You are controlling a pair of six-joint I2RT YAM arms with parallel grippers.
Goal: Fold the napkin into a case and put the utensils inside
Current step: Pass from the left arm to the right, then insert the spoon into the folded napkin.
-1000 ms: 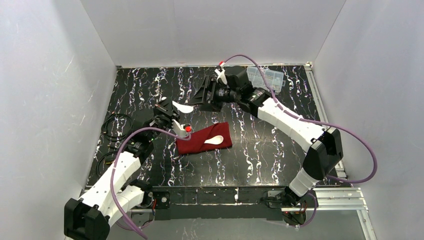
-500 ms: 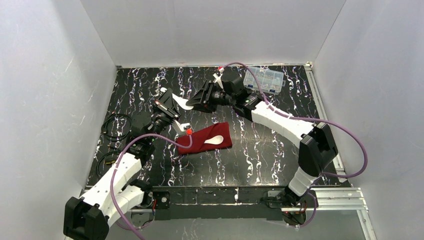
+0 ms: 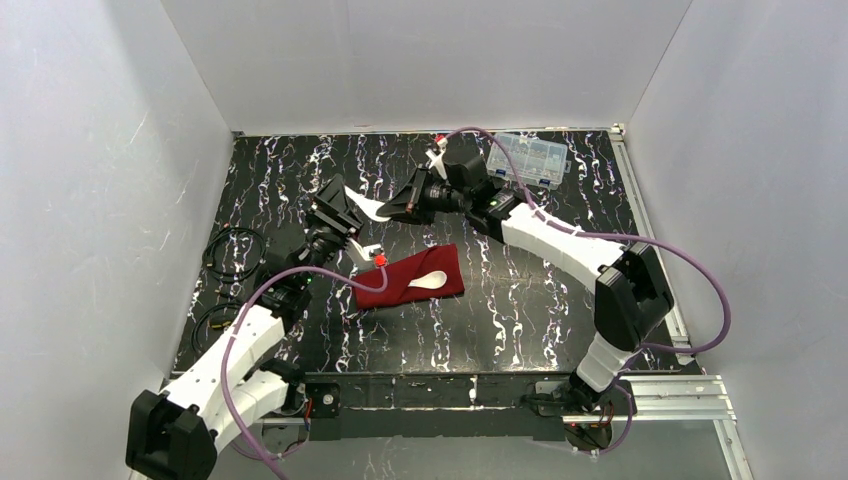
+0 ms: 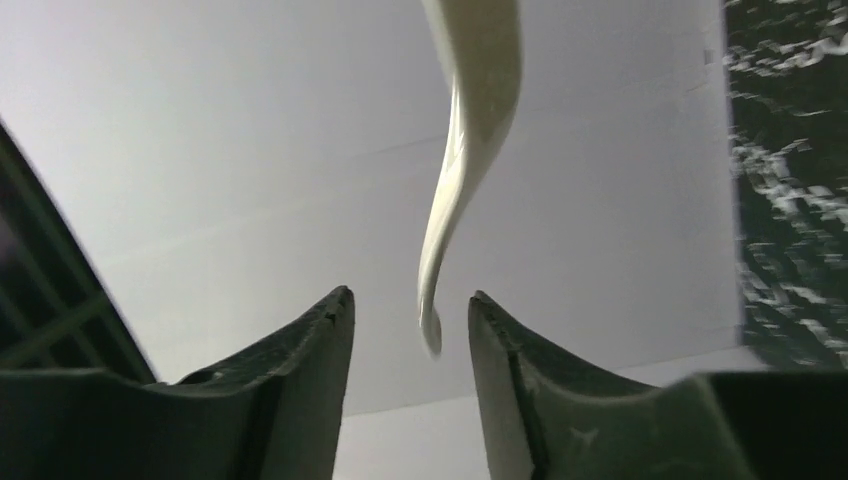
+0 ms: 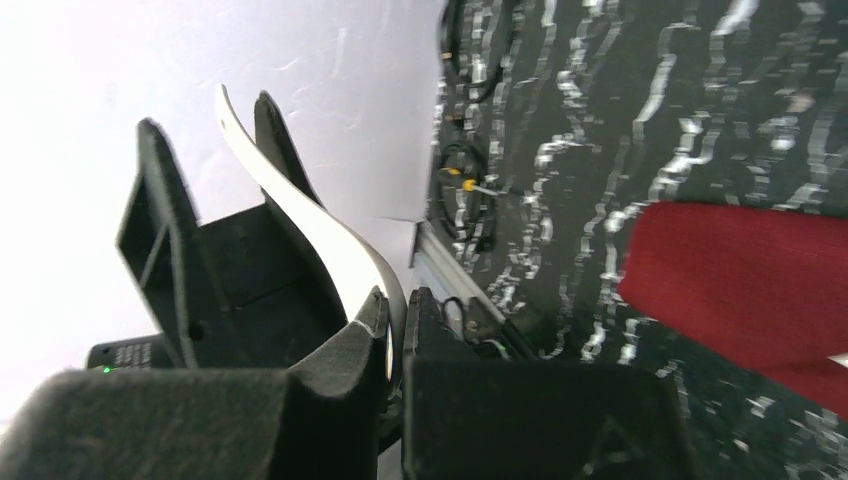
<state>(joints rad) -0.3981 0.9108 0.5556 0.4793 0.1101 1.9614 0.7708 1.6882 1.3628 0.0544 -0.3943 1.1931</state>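
Observation:
The napkin lies folded as a small red case (image 3: 400, 283) mid-table, also showing in the right wrist view (image 5: 745, 275). One white utensil (image 3: 431, 281) has its head sticking out of the case. The other white utensil (image 3: 367, 208) hangs in the air between both grippers. My right gripper (image 3: 392, 211) (image 5: 396, 300) is shut on its head end. My left gripper (image 3: 341, 206) (image 4: 410, 296) is open, with the curved handle (image 4: 455, 190) between its fingers and touching neither.
A clear plastic compartment box (image 3: 531, 158) stands at the back right. Black cable loops (image 3: 228, 252) lie by the left wall. White walls close in the black marbled table (image 3: 520, 310) on three sides.
My right gripper has moved left to the raised utensil and shut on it. The left gripper, shut on it before, has opened. The case and its utensil have not moved.

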